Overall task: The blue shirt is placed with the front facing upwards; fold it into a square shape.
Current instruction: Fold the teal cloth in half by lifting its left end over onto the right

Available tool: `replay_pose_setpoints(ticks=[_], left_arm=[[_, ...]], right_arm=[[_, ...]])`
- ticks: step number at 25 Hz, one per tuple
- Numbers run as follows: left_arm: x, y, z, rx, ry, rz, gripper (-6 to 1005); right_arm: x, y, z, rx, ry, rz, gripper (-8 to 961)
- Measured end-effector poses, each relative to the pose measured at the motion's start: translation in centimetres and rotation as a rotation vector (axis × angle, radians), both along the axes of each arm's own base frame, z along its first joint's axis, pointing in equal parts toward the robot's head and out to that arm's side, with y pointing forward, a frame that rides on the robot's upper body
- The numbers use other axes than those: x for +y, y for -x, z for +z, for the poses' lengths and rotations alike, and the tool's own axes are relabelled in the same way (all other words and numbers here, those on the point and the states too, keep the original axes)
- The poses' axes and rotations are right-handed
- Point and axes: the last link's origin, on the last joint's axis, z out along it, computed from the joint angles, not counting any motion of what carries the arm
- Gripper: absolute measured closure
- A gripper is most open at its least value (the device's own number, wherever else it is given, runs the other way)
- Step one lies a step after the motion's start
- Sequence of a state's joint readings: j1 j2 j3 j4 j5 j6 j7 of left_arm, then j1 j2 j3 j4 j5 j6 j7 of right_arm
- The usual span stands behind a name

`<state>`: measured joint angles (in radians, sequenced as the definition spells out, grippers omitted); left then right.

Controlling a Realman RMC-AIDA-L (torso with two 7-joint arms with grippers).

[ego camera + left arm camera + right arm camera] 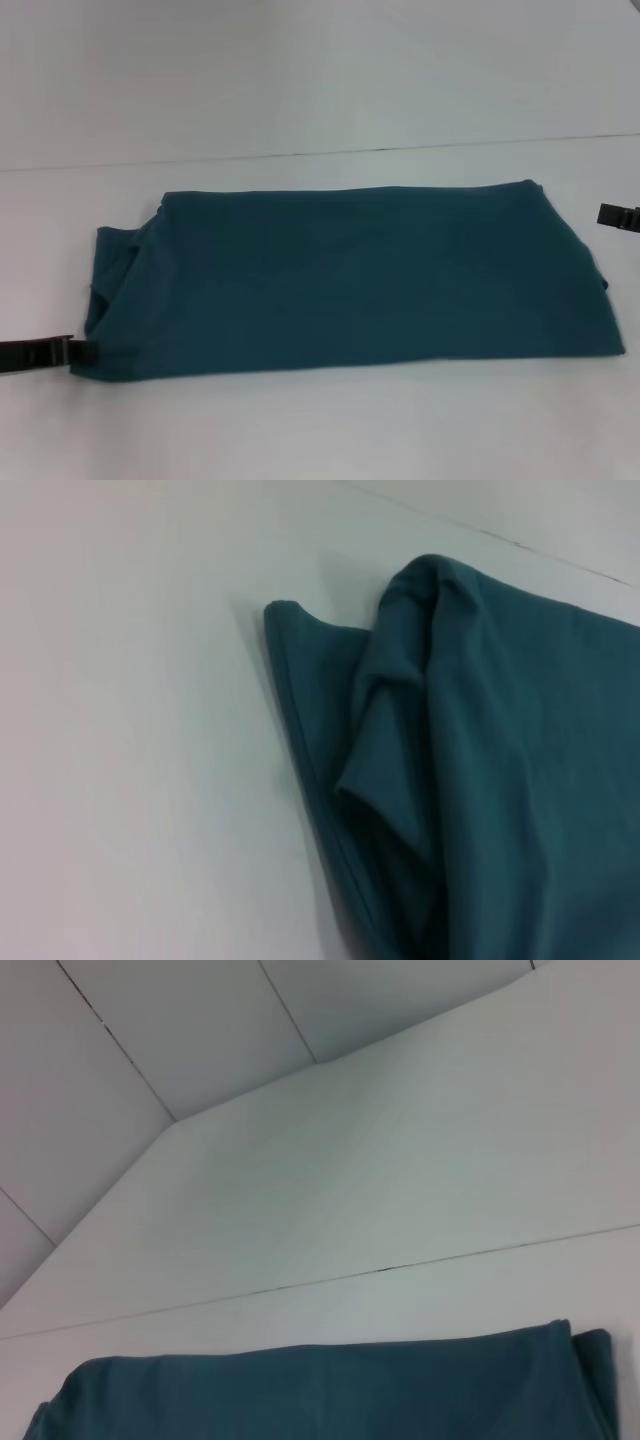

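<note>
White surface (320,430) in head view carries the blue shirt (350,280) as a wide band, not yet square, left claw (82,351) at its corner, right claw (618,215) apart, grips unreadable; left wrist shows bunched layers; right wrist a flat edge.

No readable text shows on the blue shirt (360,280)

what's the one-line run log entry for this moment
stage: blue shirt folded into a long band, plain side up | left gripper at its left near corner | right gripper off its right far edge | table white
</note>
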<state>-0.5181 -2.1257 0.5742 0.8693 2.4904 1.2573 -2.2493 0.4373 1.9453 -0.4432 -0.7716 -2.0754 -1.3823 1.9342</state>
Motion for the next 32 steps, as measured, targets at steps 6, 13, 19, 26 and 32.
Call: replay_pose_setpoints(ticks=[6,13,19,26,32], left_arm=[[-0.2,1.2,1.7,0.021,-0.045,0.041,972],[-0.6,2.8,3.9,0.049,-0.096,0.092,973],[-0.9,3.3,5.2,0.054,-0.117,0.106,973],[0.1,-3.0,2.6,-0.187,-0.028,-0.12,973],[1.9,-12.8,-1.1,-0.451,0.071,-0.413,973]], right_arm=[[0.0,0.0,0.0,0.004,0.0,-0.001,70],[0.1,0.1,-0.2,0.009,0.003,-0.001,72],[0.1,0.2,-0.2,0.012,0.003,0.0,73],[-0.1,0.2,-0.6,0.008,0.007,0.008,75],[-0.4,0.0,-0.7,0.005,0.008,0.012,76]])
